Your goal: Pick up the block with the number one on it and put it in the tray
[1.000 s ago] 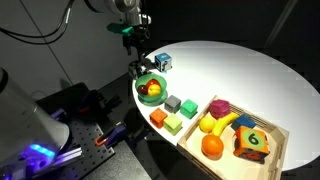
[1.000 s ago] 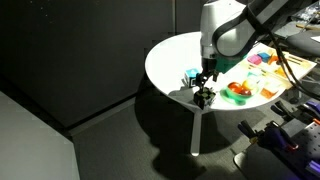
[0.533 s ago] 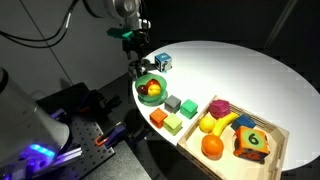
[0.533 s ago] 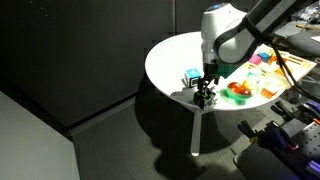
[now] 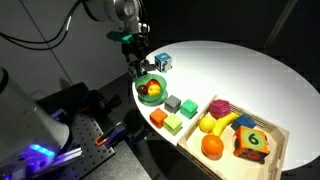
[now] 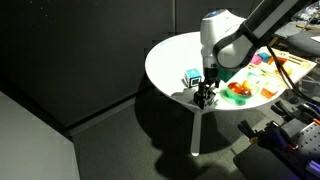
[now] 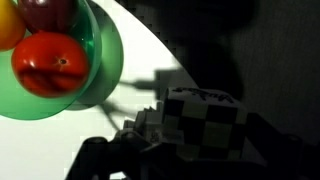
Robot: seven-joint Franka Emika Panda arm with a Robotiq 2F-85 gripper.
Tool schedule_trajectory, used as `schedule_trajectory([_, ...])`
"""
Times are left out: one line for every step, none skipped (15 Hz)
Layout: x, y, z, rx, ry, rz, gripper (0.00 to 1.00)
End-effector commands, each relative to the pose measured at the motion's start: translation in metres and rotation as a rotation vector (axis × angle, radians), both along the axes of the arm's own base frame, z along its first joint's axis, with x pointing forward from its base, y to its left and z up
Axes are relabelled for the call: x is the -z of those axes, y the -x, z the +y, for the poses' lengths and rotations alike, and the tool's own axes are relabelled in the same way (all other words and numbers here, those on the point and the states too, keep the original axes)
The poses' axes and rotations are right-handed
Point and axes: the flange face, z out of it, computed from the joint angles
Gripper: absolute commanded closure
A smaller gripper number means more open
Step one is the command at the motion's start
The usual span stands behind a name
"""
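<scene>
Currently, in an exterior view, the gripper (image 5: 134, 68) is hanging just left of the green bowl (image 5: 151, 90); the tray (image 5: 277, 146) lies far right, well apart. In an exterior view the gripper (image 6: 203, 97) is sitting at the table's near edge. Only the wrist view is showing the block with the number one (image 7: 203, 120) between open jaws: grasp not yet made, transfer remaining.

counter: round, white (image 5: 225, 70)
on it, 6 o'clock edge: wooden tray (image 5: 281, 140)
9 o'clock: green bowl (image 5: 140, 97), blue-and-white cube (image 5: 162, 61)
between bowl and tray: loose blocks (image 5: 174, 104)
</scene>
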Motion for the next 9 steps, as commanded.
schedule_trajectory([0.005, -0.004, 0.003, -0.003, 0.022, -0.011, 0.00])
schedule_trajectory([0.007, -0.004, 0.003, -0.004, 0.024, -0.008, 0.00])
schedule_trajectory([0.009, -0.005, 0.004, -0.005, 0.026, -0.007, 0.00])
schedule_trajectory([0.010, -0.005, 0.005, -0.007, 0.028, -0.004, 0.00])
schedule_trajectory([0.012, -0.005, 0.006, -0.008, 0.030, -0.003, 0.00])
schedule_trajectory([0.014, -0.006, 0.007, -0.010, 0.033, -0.002, 0.00])
schedule_trajectory([0.016, -0.006, 0.007, -0.011, 0.035, 0.000, 0.00])
schedule_trajectory([0.017, -0.007, 0.007, -0.012, 0.037, 0.001, 0.00])
schedule_trajectory([0.018, -0.008, 0.008, -0.013, 0.039, 0.001, 0.00])
